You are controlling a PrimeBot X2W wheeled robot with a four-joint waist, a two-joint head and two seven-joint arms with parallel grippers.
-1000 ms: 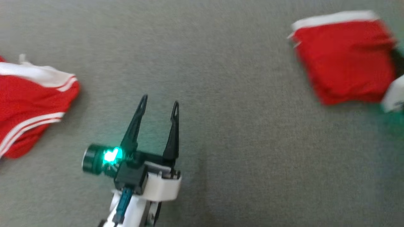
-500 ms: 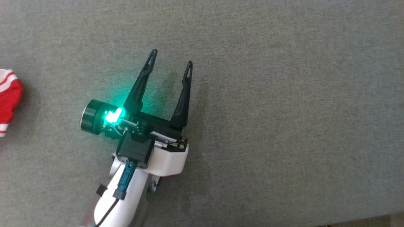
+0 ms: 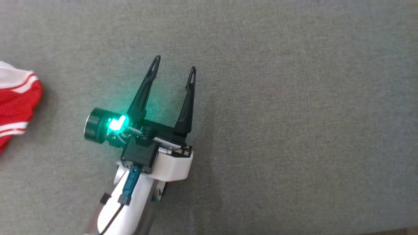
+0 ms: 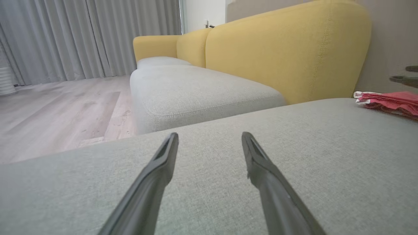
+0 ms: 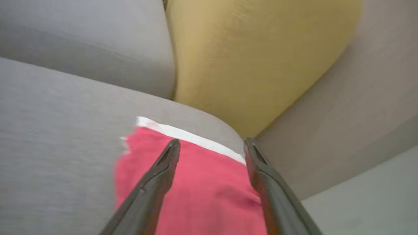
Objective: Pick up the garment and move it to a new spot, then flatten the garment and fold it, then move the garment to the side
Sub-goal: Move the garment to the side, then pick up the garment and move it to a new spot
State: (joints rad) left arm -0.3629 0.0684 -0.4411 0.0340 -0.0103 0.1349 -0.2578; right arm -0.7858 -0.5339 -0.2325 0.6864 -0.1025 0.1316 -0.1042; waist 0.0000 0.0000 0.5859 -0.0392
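At the robot's right on the grey woven seat cushion [image 5: 49, 130], close under the yellow upholstered backrest [image 5: 248, 58], the red fabric garment with a white band [image 5: 202, 182] lies as a compact, squared packet, with its white edge running straight along the far side. The right gripper [image 5: 210, 141] hangs over it with both dark fingers spread and nothing pinched between them. The blur hides whether the tips touch the cloth. The left gripper [image 3: 175, 62] hovers above bare cushion, likewise wide apart and empty. Judged from this layout, carrying, flattening, folding and setting aside appear complete, and only withdrawal of the right arm is left. A separate rumpled red cloth with white stripes [image 3: 16, 101] lies at the left edge of the head view, well apart from the left gripper; it is probably another item.
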